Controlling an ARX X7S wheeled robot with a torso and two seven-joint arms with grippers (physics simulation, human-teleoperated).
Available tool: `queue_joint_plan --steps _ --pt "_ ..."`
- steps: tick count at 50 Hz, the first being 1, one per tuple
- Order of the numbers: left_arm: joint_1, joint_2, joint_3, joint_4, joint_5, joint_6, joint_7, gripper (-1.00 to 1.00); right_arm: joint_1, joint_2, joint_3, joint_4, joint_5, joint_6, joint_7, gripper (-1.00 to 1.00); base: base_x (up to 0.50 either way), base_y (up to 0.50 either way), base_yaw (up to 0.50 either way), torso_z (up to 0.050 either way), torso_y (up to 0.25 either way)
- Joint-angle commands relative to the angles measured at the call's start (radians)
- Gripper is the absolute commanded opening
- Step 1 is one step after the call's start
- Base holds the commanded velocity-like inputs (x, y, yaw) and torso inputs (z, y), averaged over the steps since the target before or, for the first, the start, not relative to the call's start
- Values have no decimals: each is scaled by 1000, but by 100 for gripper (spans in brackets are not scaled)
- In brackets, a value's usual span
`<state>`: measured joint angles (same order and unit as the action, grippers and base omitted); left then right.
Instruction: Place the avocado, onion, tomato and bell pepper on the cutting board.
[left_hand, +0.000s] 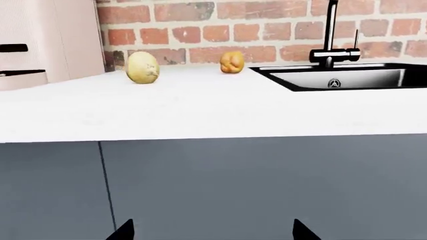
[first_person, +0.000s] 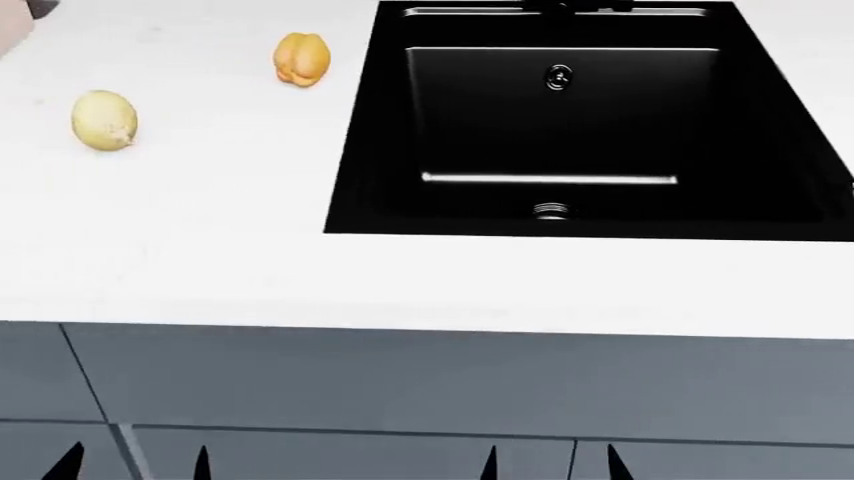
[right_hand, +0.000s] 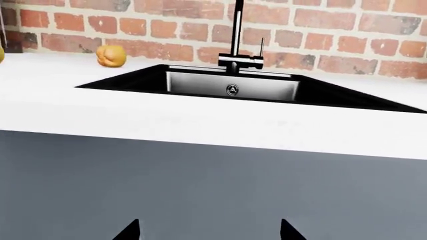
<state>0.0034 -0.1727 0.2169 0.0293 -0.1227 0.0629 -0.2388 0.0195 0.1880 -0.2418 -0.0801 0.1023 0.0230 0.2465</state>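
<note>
Both grippers, left and right, hang with fingers spread and empty before the grey cabinets. On the white counter, left of the black sink, sit the pale egg-shaped onion and the glossy orange lobed pepper, well apart.

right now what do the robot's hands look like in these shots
Very little shows: only black, pointed fingertips poking up from the frame edges. The left hand and right hand each show two dark, tapering tips, plain and unmarked. No arms, cables or labels are in view.
</note>
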Motion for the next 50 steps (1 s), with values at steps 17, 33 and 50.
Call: queue_joint_plan --steps 17,33,50 --pt "-1 -14 18 2 -5 0 -17 100 1 14 -16 -2 2 -7 15 100 0 484 0 0 0" --pt "-4 -23 33 6 13 1 -34 100 -5 16 -5 -23 25 -10 34 100 0 211 0 0 0" --pt "-12 -95 29 352 9 -321 -63 100 5 66 -1 -348 2 248 88 100 0 0 0 0 0"
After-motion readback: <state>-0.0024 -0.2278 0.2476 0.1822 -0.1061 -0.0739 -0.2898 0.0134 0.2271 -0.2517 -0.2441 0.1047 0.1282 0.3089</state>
